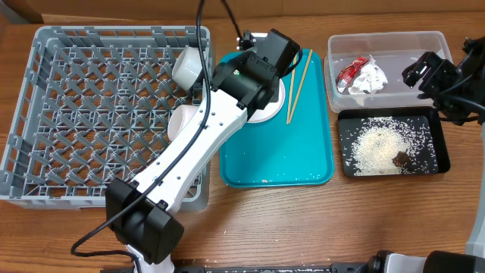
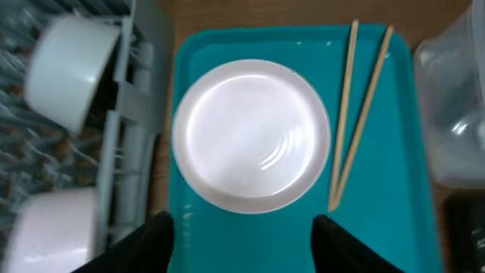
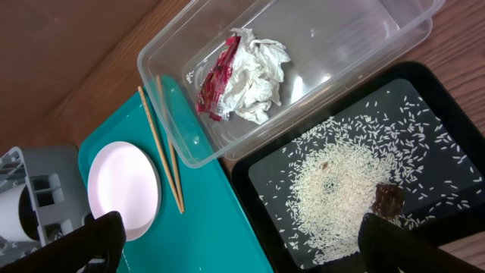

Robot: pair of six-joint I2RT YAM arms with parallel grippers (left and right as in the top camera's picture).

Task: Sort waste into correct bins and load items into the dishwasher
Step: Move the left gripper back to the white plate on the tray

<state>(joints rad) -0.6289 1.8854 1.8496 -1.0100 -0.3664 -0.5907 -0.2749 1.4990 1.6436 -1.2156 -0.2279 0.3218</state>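
Left gripper (image 2: 242,221) spread, empty; round white plate (image 2: 251,135) just ahead, thin wooden chopsticks (image 2: 356,114) to right. Right gripper (image 3: 242,222) released, apparently above clear plastic container.

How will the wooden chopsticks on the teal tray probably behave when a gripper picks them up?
The chopsticks look thin and straight: probably stiff and light. Lying flat on the smooth teal tray, they may slide or roll when nudged. They meet only at one end, so one pinch might catch only one.

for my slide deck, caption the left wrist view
Open left gripper above a white plate and chopsticks on the teal tray.
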